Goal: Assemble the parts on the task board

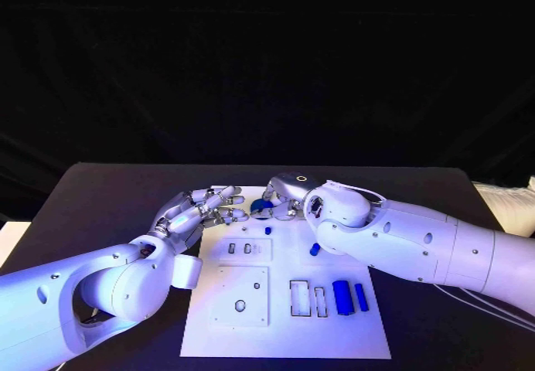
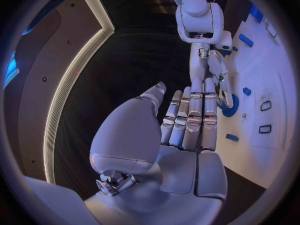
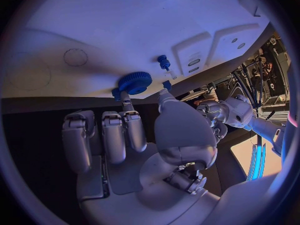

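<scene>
The white task board (image 1: 284, 325) lies in the middle of the table. A round blue gear (image 1: 262, 205) sits at its far edge. My right hand (image 1: 287, 202) reaches it from the right; a fingertip (image 3: 125, 101) and the thumb stand at either side of the gear (image 3: 134, 81), pinching its rim. My left hand (image 1: 206, 209) hovers just left of the gear with its fingers (image 2: 190, 117) stretched out straight and nothing in them. The left wrist view has the right hand (image 2: 209, 70) curved over the gear (image 2: 230, 107).
Two small blue pegs (image 1: 269, 229) (image 1: 315, 249) stand on the board near the hands. Two blue bars (image 1: 342, 297) (image 1: 361, 297) lie at its right, beside rectangular slots (image 1: 301, 298). A raised plate with holes (image 1: 242, 296) takes up the left part.
</scene>
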